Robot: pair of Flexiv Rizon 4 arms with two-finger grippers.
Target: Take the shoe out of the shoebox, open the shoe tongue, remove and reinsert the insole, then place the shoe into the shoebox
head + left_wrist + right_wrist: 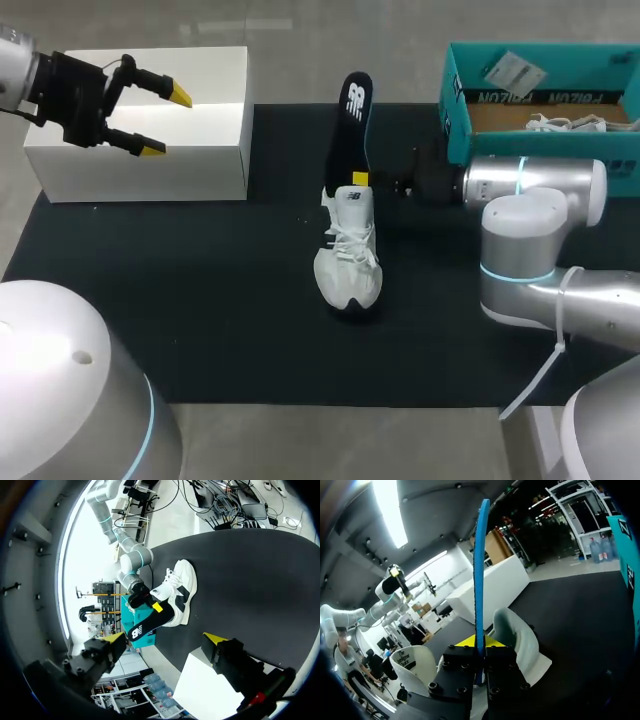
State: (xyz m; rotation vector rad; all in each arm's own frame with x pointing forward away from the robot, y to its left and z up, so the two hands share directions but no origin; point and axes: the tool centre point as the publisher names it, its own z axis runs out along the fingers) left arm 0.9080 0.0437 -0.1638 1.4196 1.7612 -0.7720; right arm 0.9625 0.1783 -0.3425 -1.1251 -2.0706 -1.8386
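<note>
The teal shoebox [455,110] sits by my right arm. The white sneaker [348,265] lies toe toward me. The insole [354,120] runs in line beyond its heel, pinched at the collar by my right gripper [362,179]. My left gripper [155,120] hangs spread, well apart.

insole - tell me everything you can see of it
The insole is a long, thin pad, black on top with a white logo; the right wrist view, which sees it edge-on, shows a blue edge. One end meets the heel opening of the white shoe, and the rest sticks out beyond the heel. The right gripper is shut on it near that end. Whether its tip sits inside the shoe cannot be told.
</note>
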